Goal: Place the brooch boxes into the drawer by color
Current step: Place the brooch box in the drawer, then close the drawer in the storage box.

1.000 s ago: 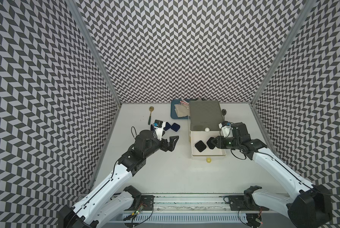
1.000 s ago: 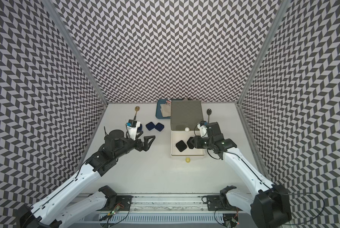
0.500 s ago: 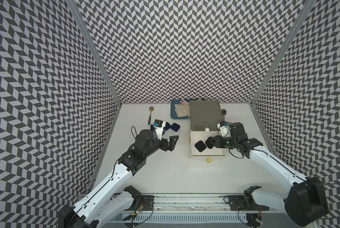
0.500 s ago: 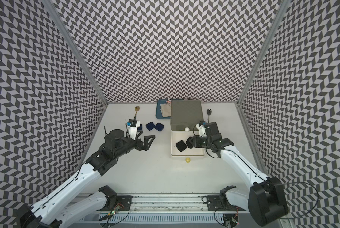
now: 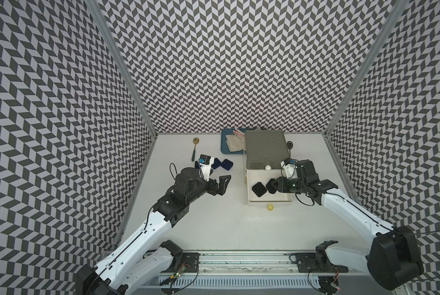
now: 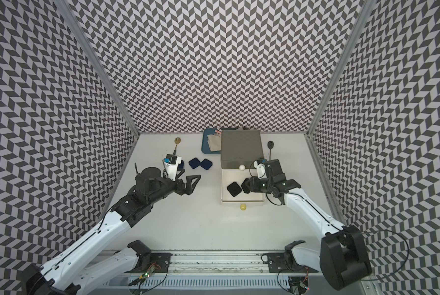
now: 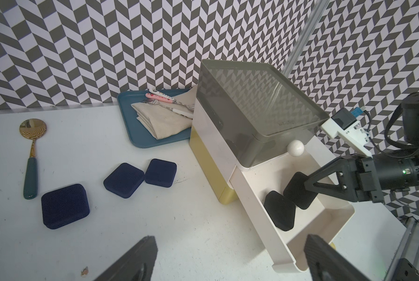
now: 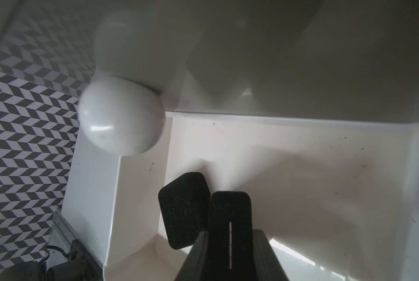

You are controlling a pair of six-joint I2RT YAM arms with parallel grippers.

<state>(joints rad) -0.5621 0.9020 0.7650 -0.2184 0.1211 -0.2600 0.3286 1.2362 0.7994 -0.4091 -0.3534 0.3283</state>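
- Right gripper [image 8: 229,233]: jaws clamped on a black brooch box [image 8: 229,206], which I see held on edge inside the pulled-out white drawer [image 5: 281,199].
- It has barely shifted since a second ago; only the right arm behind it has swung.
- Second black box [image 8: 184,209] lies flat, just beside the held one.
- Left gripper [image 5: 225,184]: jaws wide apart, empty, unmoved.
- Three navy boxes [image 7: 123,179] are on the table, left of the drawer chest [image 5: 265,148].
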